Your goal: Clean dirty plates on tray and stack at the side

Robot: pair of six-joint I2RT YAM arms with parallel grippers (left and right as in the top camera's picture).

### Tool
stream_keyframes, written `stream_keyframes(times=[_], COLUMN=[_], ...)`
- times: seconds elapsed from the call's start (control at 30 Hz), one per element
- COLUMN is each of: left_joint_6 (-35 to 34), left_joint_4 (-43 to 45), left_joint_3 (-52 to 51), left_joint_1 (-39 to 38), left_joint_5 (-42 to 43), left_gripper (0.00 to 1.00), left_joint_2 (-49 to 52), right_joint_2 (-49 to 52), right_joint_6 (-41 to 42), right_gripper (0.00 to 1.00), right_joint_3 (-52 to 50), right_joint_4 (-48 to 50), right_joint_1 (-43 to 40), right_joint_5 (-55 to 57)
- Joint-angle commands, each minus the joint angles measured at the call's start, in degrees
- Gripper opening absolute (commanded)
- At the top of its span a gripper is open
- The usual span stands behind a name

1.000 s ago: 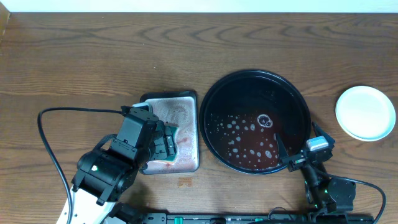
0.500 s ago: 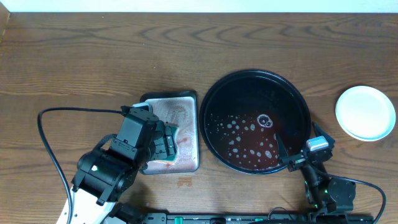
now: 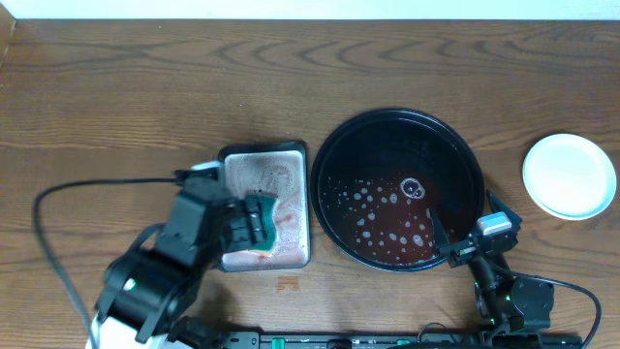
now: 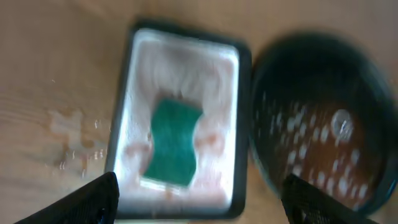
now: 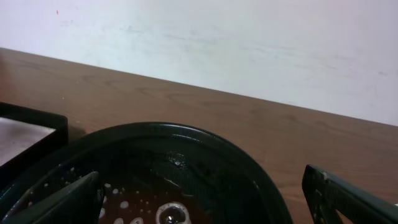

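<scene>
Both are gaping wide. Left gripper (image 4: 200, 182) is hovering above a wavy green sponge (image 4: 173, 142), right gripper (image 5: 202, 177) at the glossy round tray's (image 3: 387, 141) five o'clock.

I see the round black tray (image 3: 397, 111) lying flat right of centre, its glossy floor wet with reddish water and white bubbles. Well right of it, a clean white plate (image 3: 570, 175) lies flat on bare wood (image 3: 513, 107); I cannot tell whether others sit beneath it.
</scene>
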Motion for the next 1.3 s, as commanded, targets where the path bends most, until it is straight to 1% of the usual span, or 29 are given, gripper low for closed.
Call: stream_keyframes(times=[0.0,0.03,0.2,0.27,0.47,0.67,1.0,1.07,1.27], left_joint_6=[0.70,1.66,11.37,13.09,19.45,20.31,20.26,20.31,20.28], left_joint_4=[5.07,7.63,24.90,29.90,40.54,49.00,63.08,60.59,59.98], left_joint_3=[-4.31,-5.95,-16.33,-20.31,-31.26,-40.68,-53.81,-53.70,-53.70], left_joint_1=[6.01,8.20,18.86,21.20,23.02,23.02,22.84,22.71,22.73], left_joint_5=[-0.87,0.35,10.23,10.93,10.62,8.87,8.48,8.46,8.48], left_gripper=[0.84,0.84,0.84,0.84,0.84,0.84,0.84,0.84,0.84], left_joint_2=[-5.09,-6.93,-18.32,-22.93,-36.11,-46.18,-46.12,-46.12,-46.12], right_joint_2=[-0.42,-0.42,-0.42,-0.42,-0.42,-0.42,-0.42,-0.42,-0.42], right_joint_6=[-0.74,-0.74,-0.74,-0.74,-0.74,-0.74,-0.74,-0.74,-0.74], right_gripper=[0.99,0.99,0.99,0.99,0.99,0.99,0.99,0.99,0.99], right_joint_3=[-0.20,-0.20,-0.20,-0.20,-0.20,-0.20,-0.20,-0.20,-0.20], right_joint_4=[-0.07,-0.07,-0.07,-0.07,-0.07,-0.07,-0.07,-0.07,-0.07], right_joint_1=[-0.02,-0.02,-0.02,-0.02,-0.02,-0.02,-0.02,-0.02,-0.02], right_joint_5=[0.48,0.48,0.50,0.50,0.48,0.48,0.48,0.48,0.48])
